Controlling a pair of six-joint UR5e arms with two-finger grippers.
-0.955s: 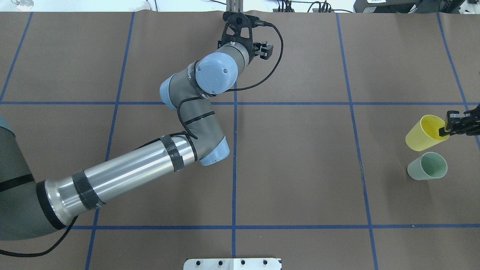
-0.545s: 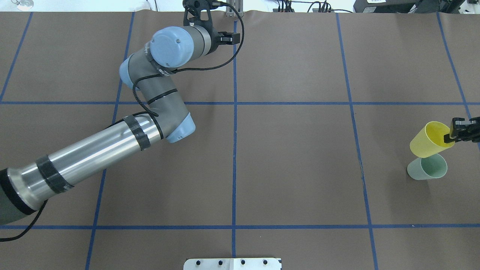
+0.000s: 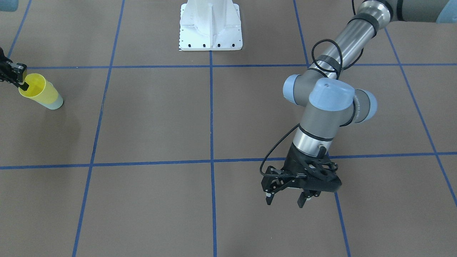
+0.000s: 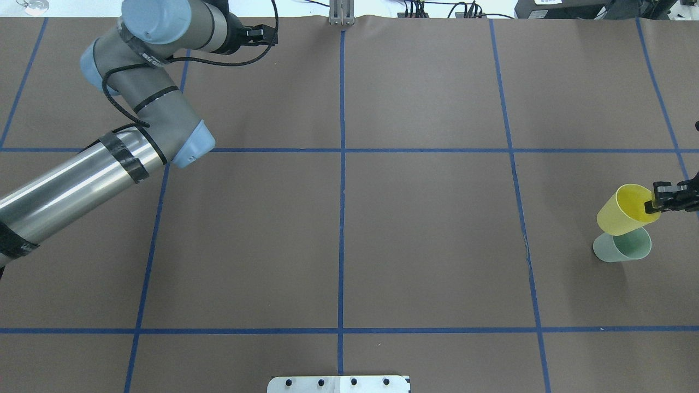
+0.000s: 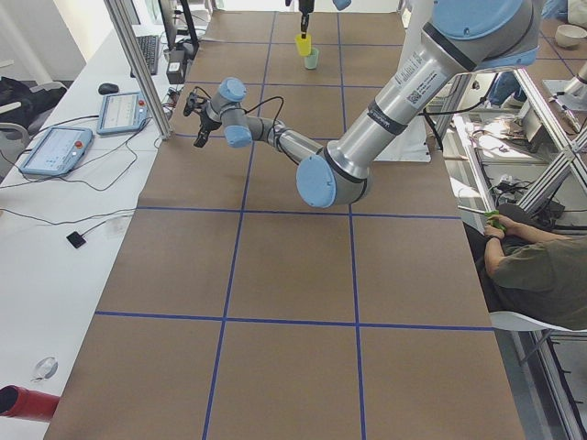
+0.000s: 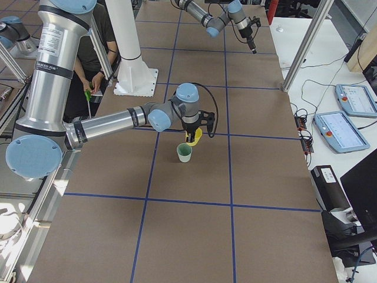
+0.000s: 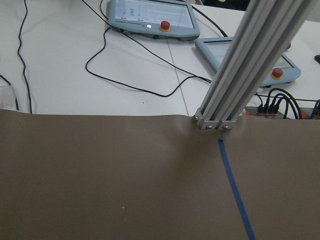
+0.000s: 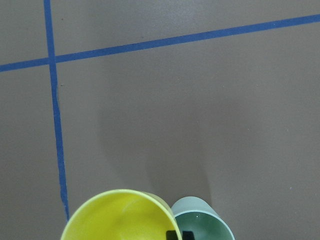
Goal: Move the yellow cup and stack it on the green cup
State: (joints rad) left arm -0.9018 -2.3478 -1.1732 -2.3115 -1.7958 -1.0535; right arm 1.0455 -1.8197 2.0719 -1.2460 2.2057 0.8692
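Note:
The yellow cup (image 4: 627, 210) hangs tilted at the table's right edge, its base overlapping the rim of the upright green cup (image 4: 623, 245). My right gripper (image 4: 653, 204) is shut on the yellow cup's rim, one finger inside it. In the right wrist view the yellow cup (image 8: 119, 216) sits just left of the green cup (image 8: 204, 223). In the front view the yellow cup (image 3: 35, 91) covers most of the green cup (image 3: 57, 104). My left gripper (image 3: 285, 200) is open and empty, above the far left part of the table.
The white base plate (image 3: 210, 32) stands at the robot's side of the table. An aluminium post (image 7: 240, 75) rises at the far edge, with control pendants (image 7: 150, 17) and cables on the white bench beyond. A person (image 5: 532, 266) sits beside the table.
My left arm has swung from the table's far middle to the far left. My right gripper has carried the yellow cup closer to the green cup, and they now overlap.

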